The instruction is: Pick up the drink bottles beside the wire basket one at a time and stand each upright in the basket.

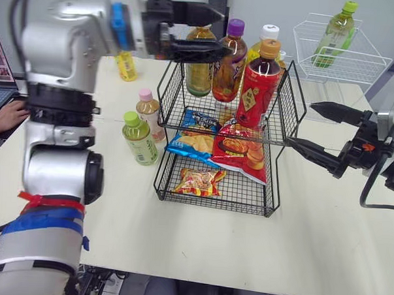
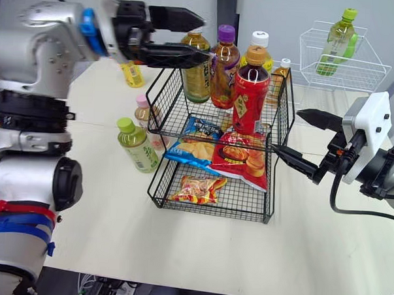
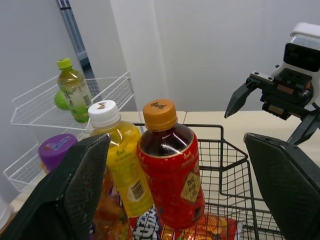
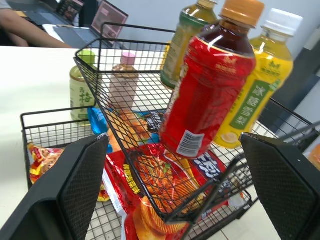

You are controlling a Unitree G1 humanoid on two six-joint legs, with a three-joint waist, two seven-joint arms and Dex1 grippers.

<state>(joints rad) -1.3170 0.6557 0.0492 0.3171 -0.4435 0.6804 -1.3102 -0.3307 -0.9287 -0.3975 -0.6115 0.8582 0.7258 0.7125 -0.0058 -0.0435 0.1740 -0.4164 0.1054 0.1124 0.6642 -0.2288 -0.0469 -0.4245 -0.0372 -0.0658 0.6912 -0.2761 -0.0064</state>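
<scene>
We judge we're between picks. Our right gripper [image 1: 301, 124] hangs open, empty, right of the black wire basket [image 1: 214, 206]. The smooth plastic green-cap bottle [image 1: 140, 138] and pink-cap bottle [image 1: 150, 113] stand just left of it, our next grabs. Farther, the left gripper [image 1: 225, 32] gapes empty at the upper tier, facing the glossy red tea bottle [image 1: 257, 91]; it must drop left, clearing the rim.

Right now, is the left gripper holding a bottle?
No, the left gripper is open over the basket, with nothing between its fingers.
</scene>
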